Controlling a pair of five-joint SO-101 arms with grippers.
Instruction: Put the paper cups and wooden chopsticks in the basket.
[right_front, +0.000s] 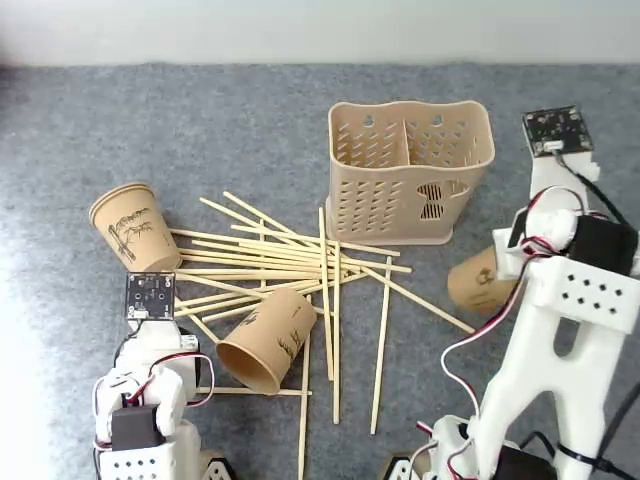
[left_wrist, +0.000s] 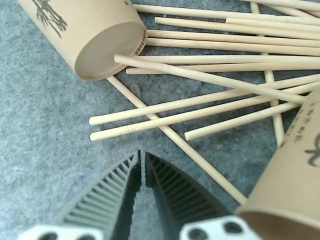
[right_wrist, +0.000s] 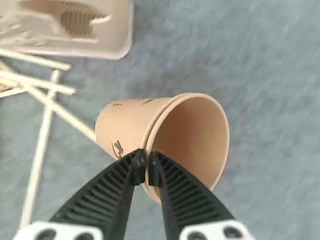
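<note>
Looking outward from the arms, we find the left gripper (left_wrist: 141, 156) clenched on nothing, its tips over grey carpet (right_front: 200, 120) well in front and to the left of the basket (right_front: 410, 170). Just beside it lies the near cup (right_front: 265, 340), tan paper with a dark plant print, on its side with its mouth toward the arms. The chopsticks (right_front: 290, 255), plain pale wood, sprawl in a loose crossed heap from this cup up to the basket's front-left corner; a few stray ones point back toward the arms. The right gripper (right_wrist: 146, 159) is grasping the held cup (right_wrist: 165, 135) by its rim, just off the basket's front-right corner; we cannot tell whether that cup touches the carpet. The left cup (right_front: 135, 228) lies tipped over well to the left of the basket, with stick ends up against its base. The basket stands upright, beige and slotted, with a divider making two compartments. Carpet spreads wide to its left and behind it, as far as a pale strip (right_front: 300, 30) at the back edge; on its right the right arm stands near.
</note>
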